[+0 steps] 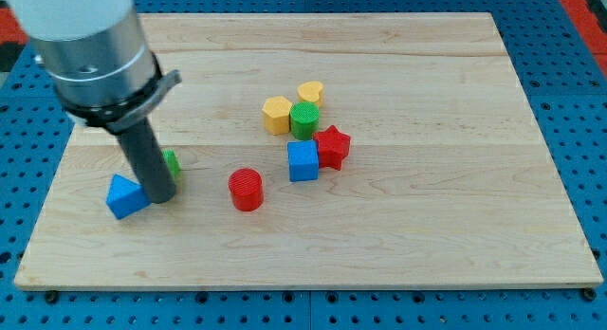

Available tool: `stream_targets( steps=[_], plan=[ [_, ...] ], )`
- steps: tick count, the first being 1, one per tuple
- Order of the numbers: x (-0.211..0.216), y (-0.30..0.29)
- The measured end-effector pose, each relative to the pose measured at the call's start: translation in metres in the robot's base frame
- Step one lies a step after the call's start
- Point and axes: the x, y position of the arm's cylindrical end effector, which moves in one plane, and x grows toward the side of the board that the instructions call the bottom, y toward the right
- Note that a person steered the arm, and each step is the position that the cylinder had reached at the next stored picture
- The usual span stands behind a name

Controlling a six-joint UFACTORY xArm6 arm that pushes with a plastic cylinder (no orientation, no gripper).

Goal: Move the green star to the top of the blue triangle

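The blue triangle [124,195] lies at the view's lower left of the wooden board [398,235]. The green star [171,163] sits just up and right of it, mostly hidden behind my dark rod. My tip [161,197] rests on the board right beside the blue triangle's right edge and just below the green star, touching or nearly touching both.
A red cylinder [246,189] stands right of my tip. Further right is a cluster: blue cube [303,161], red star [332,146], green cylinder [303,119], yellow hexagon [276,115], yellow heart [310,92]. The arm's grey body [90,45] fills the view's top left.
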Motion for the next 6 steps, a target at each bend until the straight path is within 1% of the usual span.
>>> stream_targets(
  steps=[1, 2, 3, 4, 5, 6],
  plan=[
    [0.000, 0.006],
    [-0.015, 0.047],
    [-0.032, 0.054],
    [-0.033, -0.003],
    [-0.031, -0.036],
    [0.008, -0.016]
  ],
)
